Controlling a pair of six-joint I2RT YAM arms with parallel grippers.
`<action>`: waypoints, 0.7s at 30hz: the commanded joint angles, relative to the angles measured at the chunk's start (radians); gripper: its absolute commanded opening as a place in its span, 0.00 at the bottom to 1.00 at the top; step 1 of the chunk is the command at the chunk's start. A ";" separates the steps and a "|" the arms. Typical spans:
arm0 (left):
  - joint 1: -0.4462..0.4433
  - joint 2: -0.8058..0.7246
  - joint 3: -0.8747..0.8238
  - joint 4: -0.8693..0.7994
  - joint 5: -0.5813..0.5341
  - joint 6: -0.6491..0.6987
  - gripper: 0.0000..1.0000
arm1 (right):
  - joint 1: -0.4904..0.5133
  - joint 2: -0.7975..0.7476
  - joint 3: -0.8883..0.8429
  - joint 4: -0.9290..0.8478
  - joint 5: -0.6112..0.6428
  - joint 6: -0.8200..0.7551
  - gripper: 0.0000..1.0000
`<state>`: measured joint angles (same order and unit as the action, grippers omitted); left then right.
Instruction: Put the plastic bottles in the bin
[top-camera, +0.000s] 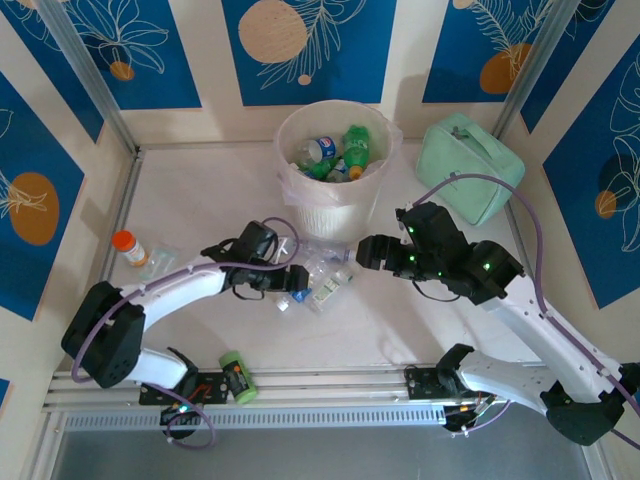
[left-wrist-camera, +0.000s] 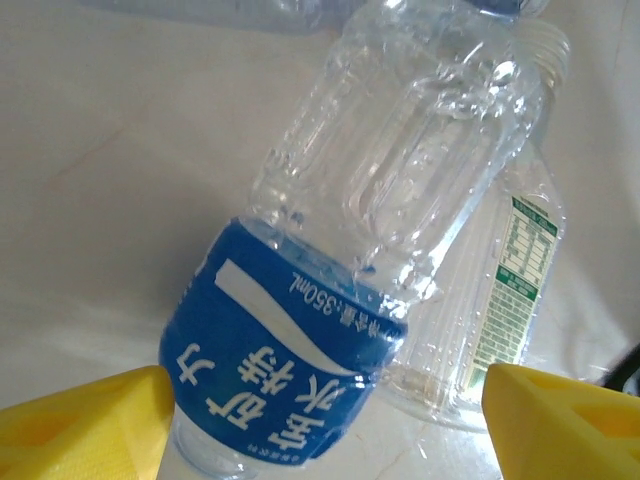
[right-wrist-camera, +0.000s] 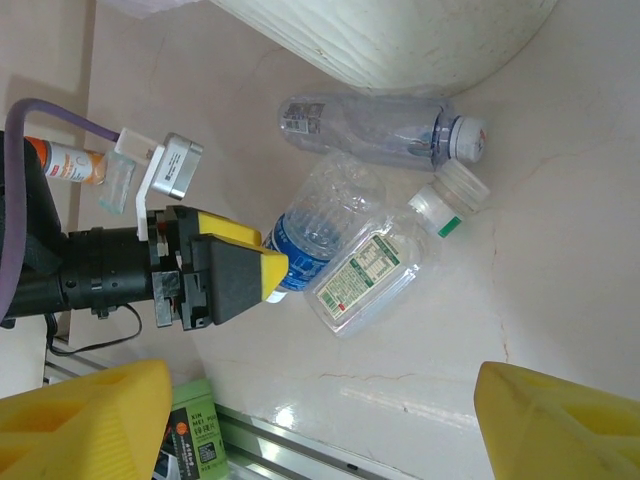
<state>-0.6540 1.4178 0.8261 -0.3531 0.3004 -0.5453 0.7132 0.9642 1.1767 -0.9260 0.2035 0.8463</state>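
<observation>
Jaws on left gripper (left-wrist-camera: 325, 385) apart, straddling the cap end of blue-label bottle (left-wrist-camera: 285, 365); one side touches the label, other side is clear, no clamp yet. Right gripper (right-wrist-camera: 325, 395) jaws wide apart, empty, hovering over the same pile.

Risk: the grip sits near the cap on slick round plastic, so closing may squirt it out or shove the green-label bottle (left-wrist-camera: 515, 290) just beside it. Both arms are near and could clash.

Left wrist view gives the gaps at the jaws. Right wrist view adds a third clear bottle (right-wrist-camera: 370, 125) lying on the counter (right-wrist-camera: 560, 250) at the foot of the bin (top-camera: 330, 212). Top view shows bottles inside (top-camera: 340, 155).
</observation>
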 joint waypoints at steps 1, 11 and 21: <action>-0.012 0.054 0.050 -0.092 -0.086 0.079 0.81 | -0.005 -0.010 -0.012 0.020 -0.013 0.013 0.80; -0.052 0.178 0.103 -0.098 -0.089 0.128 0.75 | -0.013 -0.006 -0.049 0.065 -0.057 0.007 0.82; -0.075 0.177 0.107 -0.130 -0.074 0.130 0.73 | -0.045 0.027 -0.071 0.091 -0.101 -0.008 0.87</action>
<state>-0.7155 1.5936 0.9237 -0.4297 0.2302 -0.4355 0.6785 0.9901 1.1194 -0.8520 0.1360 0.8455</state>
